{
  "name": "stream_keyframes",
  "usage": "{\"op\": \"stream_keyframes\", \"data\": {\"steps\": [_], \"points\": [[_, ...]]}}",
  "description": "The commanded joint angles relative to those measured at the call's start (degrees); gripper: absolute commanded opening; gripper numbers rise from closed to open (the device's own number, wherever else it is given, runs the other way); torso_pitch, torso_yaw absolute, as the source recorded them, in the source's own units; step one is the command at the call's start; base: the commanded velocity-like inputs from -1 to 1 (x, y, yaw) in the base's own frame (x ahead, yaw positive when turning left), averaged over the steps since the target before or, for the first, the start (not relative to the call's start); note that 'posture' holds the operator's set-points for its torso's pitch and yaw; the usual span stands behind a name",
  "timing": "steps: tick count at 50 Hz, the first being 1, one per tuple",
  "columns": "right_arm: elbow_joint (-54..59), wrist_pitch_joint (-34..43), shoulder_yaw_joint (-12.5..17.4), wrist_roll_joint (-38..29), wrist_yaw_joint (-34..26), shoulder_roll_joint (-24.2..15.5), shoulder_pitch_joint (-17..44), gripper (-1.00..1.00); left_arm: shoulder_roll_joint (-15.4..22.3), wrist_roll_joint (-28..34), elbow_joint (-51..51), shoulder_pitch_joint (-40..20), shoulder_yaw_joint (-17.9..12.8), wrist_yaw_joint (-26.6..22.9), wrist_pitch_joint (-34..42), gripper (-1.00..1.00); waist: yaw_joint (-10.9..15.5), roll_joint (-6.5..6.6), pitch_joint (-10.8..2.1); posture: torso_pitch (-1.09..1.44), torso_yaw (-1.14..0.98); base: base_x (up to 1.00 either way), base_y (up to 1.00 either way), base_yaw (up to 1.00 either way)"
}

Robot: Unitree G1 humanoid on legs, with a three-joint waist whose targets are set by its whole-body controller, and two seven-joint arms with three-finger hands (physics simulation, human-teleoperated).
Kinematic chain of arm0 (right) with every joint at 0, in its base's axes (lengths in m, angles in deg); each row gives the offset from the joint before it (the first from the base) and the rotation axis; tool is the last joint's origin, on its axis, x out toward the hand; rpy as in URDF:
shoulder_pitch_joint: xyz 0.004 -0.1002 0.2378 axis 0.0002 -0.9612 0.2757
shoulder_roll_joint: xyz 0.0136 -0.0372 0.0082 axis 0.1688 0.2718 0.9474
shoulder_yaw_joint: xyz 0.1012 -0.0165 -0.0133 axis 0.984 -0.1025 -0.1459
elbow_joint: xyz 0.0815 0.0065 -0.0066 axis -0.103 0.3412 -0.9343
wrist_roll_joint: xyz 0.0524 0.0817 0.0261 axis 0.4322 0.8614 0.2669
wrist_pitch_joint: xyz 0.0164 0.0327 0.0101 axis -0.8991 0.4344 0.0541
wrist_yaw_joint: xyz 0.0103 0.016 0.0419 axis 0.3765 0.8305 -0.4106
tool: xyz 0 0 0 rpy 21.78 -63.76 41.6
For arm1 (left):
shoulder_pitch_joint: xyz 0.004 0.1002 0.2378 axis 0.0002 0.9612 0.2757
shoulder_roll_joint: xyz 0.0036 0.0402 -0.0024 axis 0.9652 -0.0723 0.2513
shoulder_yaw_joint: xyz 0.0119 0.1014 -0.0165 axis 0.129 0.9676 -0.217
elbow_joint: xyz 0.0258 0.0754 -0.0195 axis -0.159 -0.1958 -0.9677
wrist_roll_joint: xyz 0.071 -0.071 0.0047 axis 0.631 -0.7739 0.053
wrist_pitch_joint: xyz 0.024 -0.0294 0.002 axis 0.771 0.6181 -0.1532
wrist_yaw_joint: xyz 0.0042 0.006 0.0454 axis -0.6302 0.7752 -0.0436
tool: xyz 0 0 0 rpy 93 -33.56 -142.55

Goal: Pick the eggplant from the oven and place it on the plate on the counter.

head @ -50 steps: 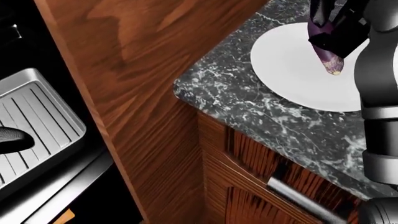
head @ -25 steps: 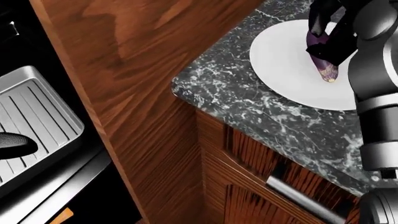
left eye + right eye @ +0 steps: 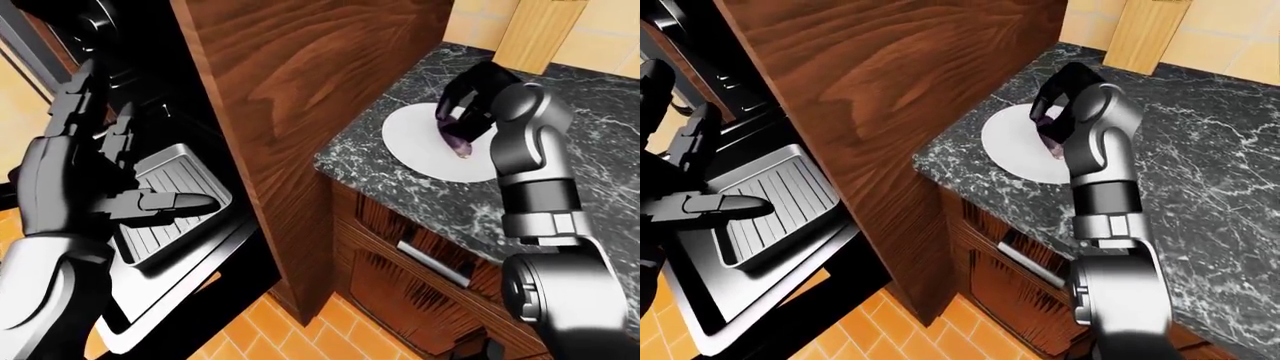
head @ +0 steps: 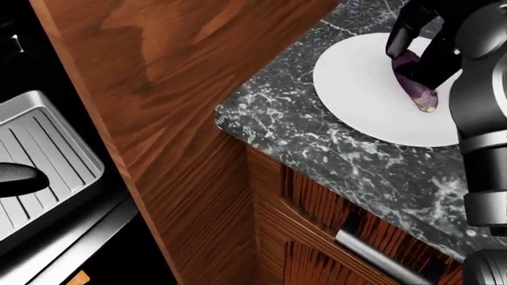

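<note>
The purple eggplant [image 4: 415, 86] slants down onto the white plate [image 4: 356, 83] on the dark marble counter [image 4: 317, 142], its lower tip at or just above the plate. My right hand [image 4: 416, 44] is over the plate with its fingers curled round the eggplant's upper end. In the left-eye view the eggplant [image 3: 455, 136] shows below the hand [image 3: 462, 97]. My left hand [image 3: 165, 201] is open and empty, fingers stretched over the steel oven tray [image 3: 185, 169] at the left.
A tall wood cabinet panel [image 4: 182, 89] stands between the open oven and the counter. The oven door [image 3: 180, 300] hangs open below the tray. A drawer with a metal handle [image 4: 372, 252] is under the counter. A wooden board [image 3: 540, 30] leans at the counter's top edge.
My right hand has lowered the eggplant from above the plate down onto it. The view has shifted slightly. The left hand stays over the tray.
</note>
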Motion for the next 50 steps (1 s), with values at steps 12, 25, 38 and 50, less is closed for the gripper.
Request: {"op": "stream_keyframes", "data": {"steps": [12, 25, 38, 50], "points": [[-3.1, -2.0, 0.6, -0.5, 0.7, -0.8, 0.6, -0.17, 0.8, -0.9, 2.5, -0.9, -1.4, 0.3, -0.6, 1.0, 0.0, -0.09, -1.61, 0.1, 0.0, 0.0, 0.0, 0.0], [-7.4, -1.3, 0.7, -1.8, -3.3, -1.6, 0.9, 0.16, 1.3, -1.7, 2.5, -1.2, -1.3, 1.1, -0.6, 1.0, 0.0, 0.0, -1.65, 0.1, 0.0, 0.0, 0.0, 0.0], [-21.8, 1.5, 3.4, -2.8, -13.3, -4.9, -1.7, 0.1, 1.5, -1.4, 1.9, -0.6, -1.8, 0.5, -1.6, 1.0, 0.2, -0.31, -1.52, 0.1, 0.0, 0.0, 0.0, 0.0], [-47.5, 8.6, 9.5, 0.9, -31.9, -13.2, -8.3, 0.15, 3.6, -4.8, 1.6, -0.5, -5.4, 1.4, -0.8, 1.0, 0.2, -0.59, -1.04, 0.1, 0.0, 0.0, 0.0, 0.0]]}}
